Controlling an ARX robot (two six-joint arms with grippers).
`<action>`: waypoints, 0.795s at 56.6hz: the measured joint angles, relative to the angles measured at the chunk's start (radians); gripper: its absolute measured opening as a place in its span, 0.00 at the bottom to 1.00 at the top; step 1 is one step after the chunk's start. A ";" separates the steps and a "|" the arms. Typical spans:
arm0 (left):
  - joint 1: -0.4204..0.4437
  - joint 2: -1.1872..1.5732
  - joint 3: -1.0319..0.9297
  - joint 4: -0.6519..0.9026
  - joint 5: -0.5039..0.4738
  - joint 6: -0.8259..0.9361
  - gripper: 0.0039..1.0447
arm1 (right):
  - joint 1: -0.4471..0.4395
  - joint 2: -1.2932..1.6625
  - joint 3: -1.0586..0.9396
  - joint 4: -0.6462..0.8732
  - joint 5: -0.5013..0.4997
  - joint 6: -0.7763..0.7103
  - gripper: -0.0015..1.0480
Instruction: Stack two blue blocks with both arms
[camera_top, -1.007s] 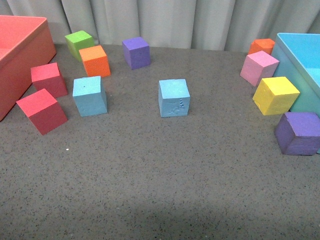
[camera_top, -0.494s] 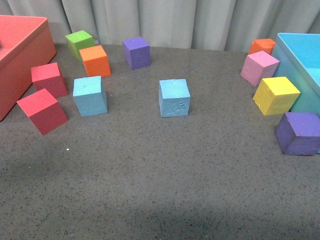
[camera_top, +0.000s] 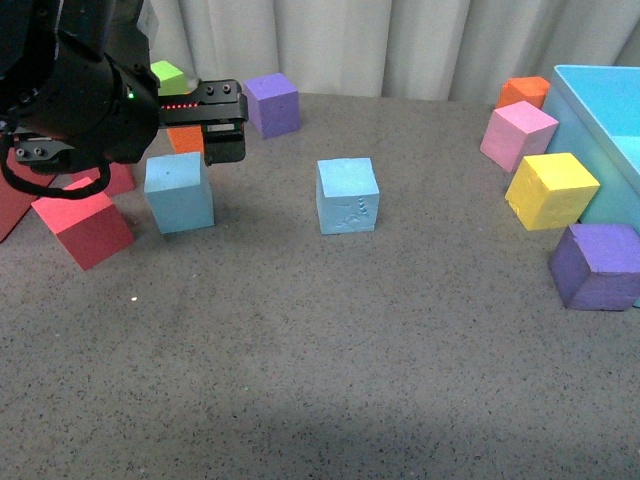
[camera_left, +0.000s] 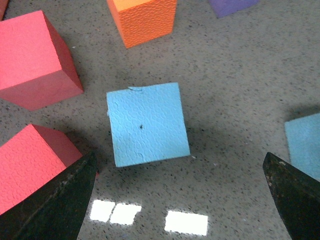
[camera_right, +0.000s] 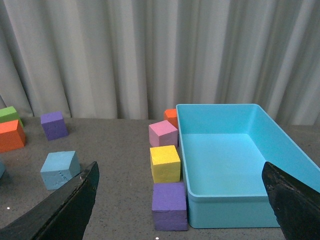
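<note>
Two sky-blue blocks rest apart on the grey table. One blue block (camera_top: 179, 192) (camera_left: 147, 124) sits at the left. The other blue block (camera_top: 348, 195) (camera_right: 60, 169), with faint embossed marks on its front face, sits in the middle and shows at the edge of the left wrist view (camera_left: 304, 150). My left gripper (camera_top: 215, 125) (camera_left: 179, 165) hangs open above and just behind the left block, its fingers (camera_left: 55, 200) wide apart with nothing between them. My right gripper (camera_right: 180, 170) is open and empty, well back from the marked block and out of the front view.
A large light-blue bin (camera_top: 600, 100) (camera_right: 225, 150) stands at the right with pink (camera_top: 518, 135), yellow (camera_top: 550, 190), purple (camera_top: 597, 265) and orange (camera_top: 524, 92) cubes beside it. Red cubes (camera_top: 85, 222), an orange cube (camera_left: 142, 20) and a purple cube (camera_top: 272, 103) surround the left block.
My left arm has come into the front view from the upper left and now hangs over the left blue block. No block has moved.
</note>
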 joint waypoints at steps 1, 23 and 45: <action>0.002 0.011 0.016 -0.013 -0.002 0.001 0.94 | 0.000 0.000 0.000 0.000 0.000 0.000 0.91; 0.058 0.257 0.316 -0.261 0.024 -0.026 0.94 | 0.000 0.000 0.000 0.000 0.000 0.000 0.91; 0.060 0.340 0.405 -0.331 0.033 -0.010 0.80 | 0.000 0.000 0.000 0.000 0.000 0.000 0.91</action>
